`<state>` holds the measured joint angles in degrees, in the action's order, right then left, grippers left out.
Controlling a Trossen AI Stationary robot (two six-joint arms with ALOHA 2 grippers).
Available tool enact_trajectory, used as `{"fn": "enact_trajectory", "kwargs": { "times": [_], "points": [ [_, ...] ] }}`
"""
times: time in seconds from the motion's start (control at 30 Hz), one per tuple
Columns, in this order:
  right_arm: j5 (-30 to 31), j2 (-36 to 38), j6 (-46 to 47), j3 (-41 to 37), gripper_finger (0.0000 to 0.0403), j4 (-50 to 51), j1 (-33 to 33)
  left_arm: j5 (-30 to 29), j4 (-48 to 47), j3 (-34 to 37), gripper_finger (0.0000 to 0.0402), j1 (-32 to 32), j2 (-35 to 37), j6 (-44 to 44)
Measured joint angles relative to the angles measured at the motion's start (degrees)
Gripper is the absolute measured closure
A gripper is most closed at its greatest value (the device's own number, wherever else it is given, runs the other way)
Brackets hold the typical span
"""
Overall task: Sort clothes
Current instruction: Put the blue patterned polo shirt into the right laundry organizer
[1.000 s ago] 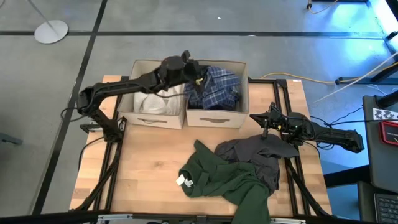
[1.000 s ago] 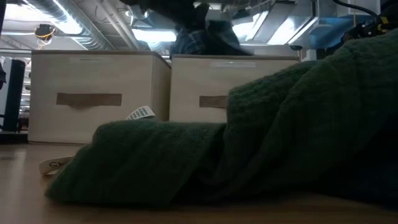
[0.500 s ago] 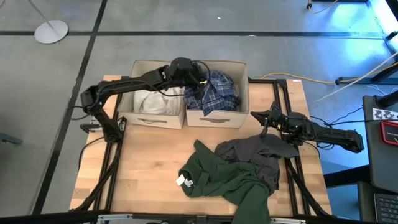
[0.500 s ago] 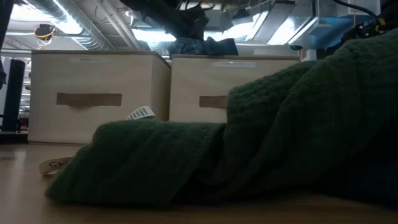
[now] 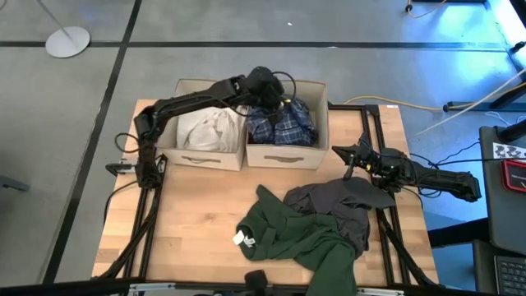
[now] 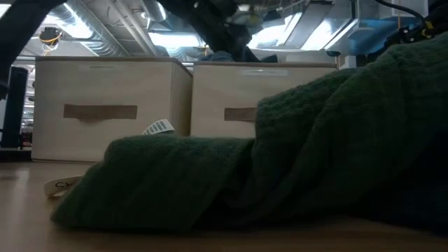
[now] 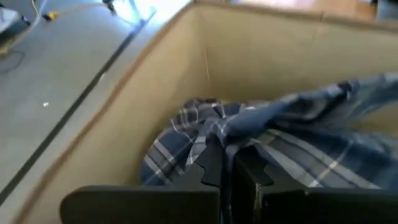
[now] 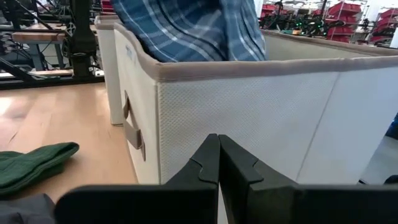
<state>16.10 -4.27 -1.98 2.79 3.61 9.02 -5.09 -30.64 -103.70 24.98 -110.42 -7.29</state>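
Lowered deeper since before, left gripper (image 7: 227,163) pinching plaid shirt (image 5: 283,123) crumpled in right box (image 5: 321,123), white garment (image 5: 209,128) in left box (image 5: 168,140), green (image 5: 300,238) and grey (image 5: 337,201) garments heaped on table (image 5: 193,222), right gripper (image 8: 219,163) closed, empty.

- The table (image 5: 197,222) is light wood on a dark frame, standing on grey floor.
- Two beige boxes sit side by side at its far edge, touching: the left box (image 5: 200,158) and the right box (image 5: 283,156).
- A green garment (image 5: 300,234) lies crumpled on the near right part, its white label (image 5: 241,238) toward the table's middle.
- A grey garment (image 5: 341,201) lies just beyond it toward the right edge, partly under the green one.
- The near left part is bare wood.
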Motion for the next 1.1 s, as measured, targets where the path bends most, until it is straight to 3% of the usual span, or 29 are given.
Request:
{"fn": "enact_trajectory", "kwargs": {
  "times": [0.47, 0.9, 1.1],
  "points": [
    [-0.29, 0.0, 0.59, 0.02, 0.0397, 0.49, 0.0, 1.76, -0.25, 0.09, 0.0398, -0.27, -15.26, -3.73],
    [-0.7, 0.0, 1.7, 0.02, 0.0397, 0.5, 0.0, 1.72, -0.52, -0.28, 0.0397, -0.16, -15.57, -3.46],
    [-0.7, 0.0, 1.7, 0.02, 0.0397, 0.43, 0.0, 1.15, -2.93, -0.31, 0.0342, -0.31, -15.15, -3.19]
  ]
}}
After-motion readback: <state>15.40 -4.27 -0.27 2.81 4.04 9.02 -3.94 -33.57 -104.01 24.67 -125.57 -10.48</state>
